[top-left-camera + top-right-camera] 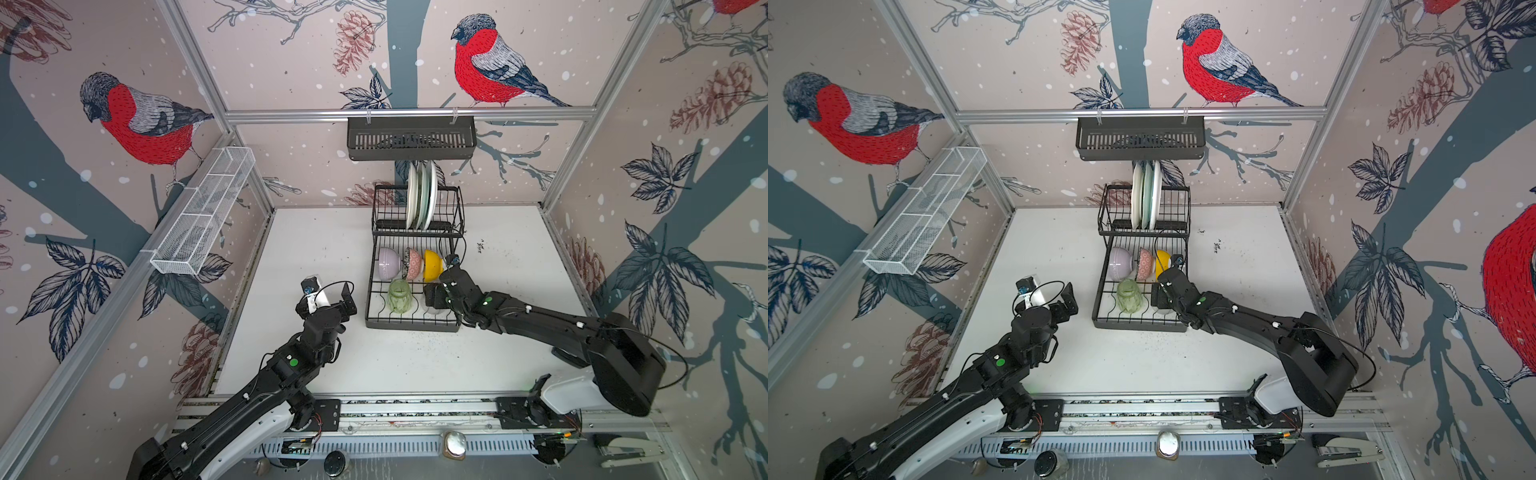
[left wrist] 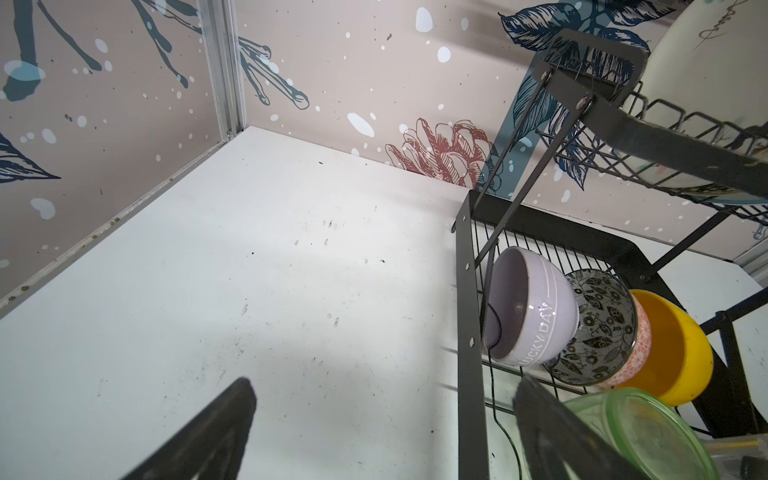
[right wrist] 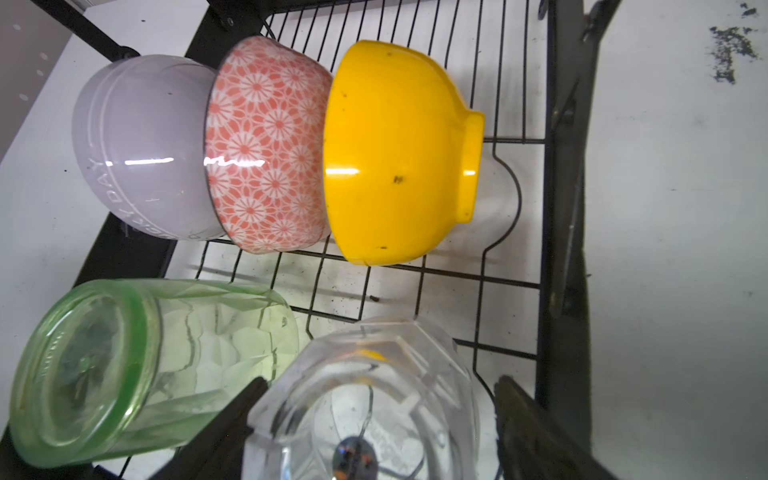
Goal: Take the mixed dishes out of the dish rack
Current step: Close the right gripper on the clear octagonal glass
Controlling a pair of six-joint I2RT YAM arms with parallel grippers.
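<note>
White tabletop (image 1: pixel 374 365) inside bird-print walls (image 1: pixel 291 62), shown in both top views. The dish rack (image 1: pixel 411 325) stands ahead of both arms. The right gripper (image 3: pixel 380 384) reaches into the rack's lower tier. Its fingers (image 3: pixel 224 422) are spread to either side of the clear glass (image 3: pixel 374 353), one at the glass wall and the other with a visible gap, so the glass is straddled, not clamped. The green glass (image 3: pixel 137 365) sits just outside the finger nearer the left arm. Beyond the fingertips three bowls lean in a touching row: lilac bowl (image 3: pixel 141 145), pink bowl (image 3: pixel 266 145), yellow bowl (image 3: pixel 395 153). Farther beyond, on the upper tier, plates (image 1: pixel 422 195) stand on edge. The left gripper (image 2: pixel 382 382) hangs beside the rack, fingers wide apart with mostly bare tabletop in view between them. The rack's side frame shows just inside the finger nearer it.
</note>
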